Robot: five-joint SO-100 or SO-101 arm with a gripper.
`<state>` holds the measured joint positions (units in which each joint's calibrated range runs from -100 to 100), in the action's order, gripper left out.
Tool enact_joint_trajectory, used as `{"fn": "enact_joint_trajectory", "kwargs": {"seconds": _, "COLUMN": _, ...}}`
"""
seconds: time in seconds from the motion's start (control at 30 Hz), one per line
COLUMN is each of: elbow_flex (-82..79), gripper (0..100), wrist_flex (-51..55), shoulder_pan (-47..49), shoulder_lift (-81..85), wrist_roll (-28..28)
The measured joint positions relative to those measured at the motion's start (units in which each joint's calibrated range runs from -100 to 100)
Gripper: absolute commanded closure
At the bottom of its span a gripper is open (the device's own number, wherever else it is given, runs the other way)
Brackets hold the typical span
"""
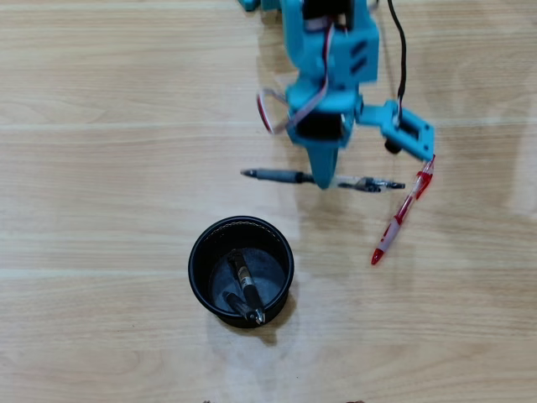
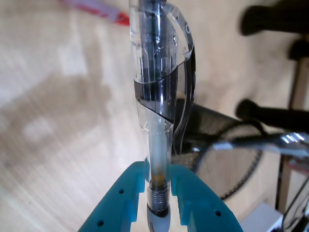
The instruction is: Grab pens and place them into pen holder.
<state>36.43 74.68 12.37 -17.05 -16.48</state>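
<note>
One clear-barrelled pen (image 2: 157, 96) pinched in tool (image 2: 158, 193).

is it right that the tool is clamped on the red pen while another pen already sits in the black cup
Not the red pen: in the overhead view it lies free on the table. The tool is clamped on a black and clear pen, as the wrist view shows. A pen does sit in the black cup.
</note>
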Motion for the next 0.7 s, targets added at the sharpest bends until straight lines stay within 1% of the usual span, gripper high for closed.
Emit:
{"fn": "enact_joint_trajectory", "kwargs": {"seconds": 0.17, "elbow_flex": 6.5, "gripper": 98, "wrist_flex": -0.3, "shoulder_pan": -3.0, "shoulder_lift": 3.6, "wrist_roll": -8.4}}
{"fn": "enact_joint_trajectory", "kwargs": {"seconds": 0.23, "elbow_flex": 6.6, "gripper": 98, "wrist_flex": -3.4, "shoulder_pan": -4.3, "shoulder_lift": 3.6, "wrist_roll": -11.1}}
{"fn": "enact_joint_trajectory", "kwargs": {"seconds": 0.33, "elbow_flex": 5.4, "gripper": 98, "wrist_flex": -10.9, "shoulder_pan": -6.0, "shoulder_lift": 3.5, "wrist_roll": -15.0}}
{"fn": "enact_joint_trajectory", "kwargs": {"seconds": 0.43, "elbow_flex": 3.5, "gripper": 98, "wrist_flex": -20.9, "shoulder_pan": -6.6, "shoulder_lift": 3.3, "wrist_roll": -18.6}}
{"fn": "enact_joint_trajectory", "kwargs": {"seconds": 0.57, "elbow_flex": -0.6, "gripper": 98, "wrist_flex": -34.5, "shoulder_pan": -7.5, "shoulder_lift": 1.9, "wrist_roll": -22.0}}
{"fn": "enact_joint_trajectory", "kwargs": {"seconds": 0.7, "elbow_flex": -6.6, "gripper": 98, "wrist_flex": -45.7, "shoulder_pan": -8.9, "shoulder_lift": -1.1, "wrist_roll": -25.3}}
